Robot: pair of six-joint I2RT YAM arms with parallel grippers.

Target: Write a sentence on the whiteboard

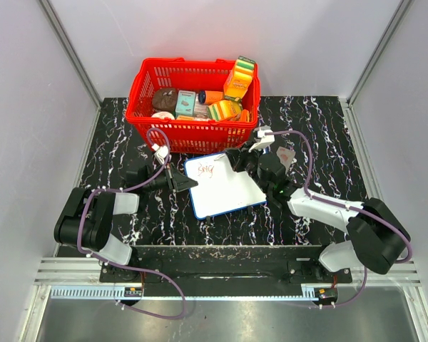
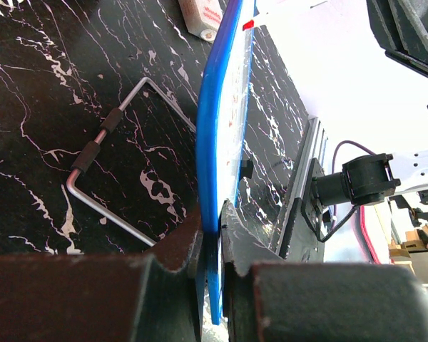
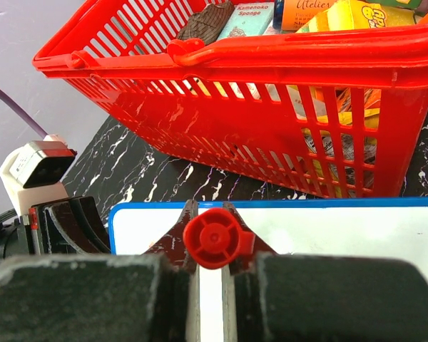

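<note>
The right gripper is clamped on a red marker, whose tip is hidden. The left gripper pinches the blue edge of the whiteboard, which lies just before the red basket. The writing is an unreadable red scrawl. A pack in the basket reads "Kamenoko Sponge".

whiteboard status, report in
Left gripper shut on whiteboard edge. Right gripper shut on red marker over the board. Short red lettering near its far left corner. Red basket just behind, apart.
</note>
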